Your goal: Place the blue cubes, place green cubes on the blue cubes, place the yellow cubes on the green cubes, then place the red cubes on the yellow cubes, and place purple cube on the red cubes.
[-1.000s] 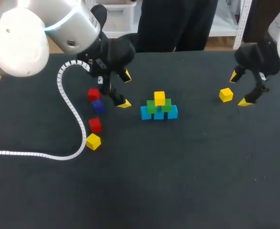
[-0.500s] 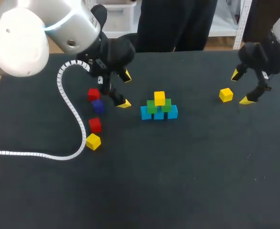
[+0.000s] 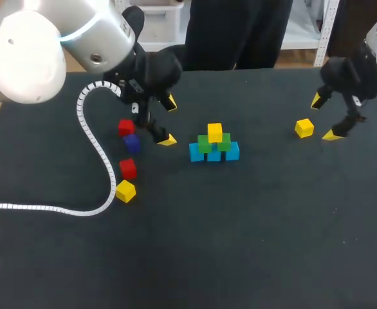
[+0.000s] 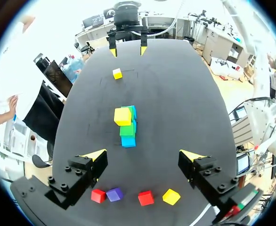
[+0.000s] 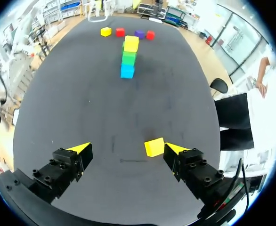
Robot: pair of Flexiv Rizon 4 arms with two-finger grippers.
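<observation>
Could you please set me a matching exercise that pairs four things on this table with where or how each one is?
Things:
1. purple cube
2. blue cubes
3. green cubes
4. right gripper

Places or states:
a. directly on the table
b. under the stacked yellow cube
c. between the two red cubes
d. jaws open, beside the loose yellow cube

Pairs: 1-c, 2-a, 3-b, 4-d

A pyramid of cubes (image 3: 214, 145), 3 under 2 under 1, stands on the desk (image 3: 240, 244) nearer its far edge. Left of it 4 loose cubes (image 3: 128, 168) run front to back; 1 lone cube (image 3: 304, 128) lies well to its right
</observation>
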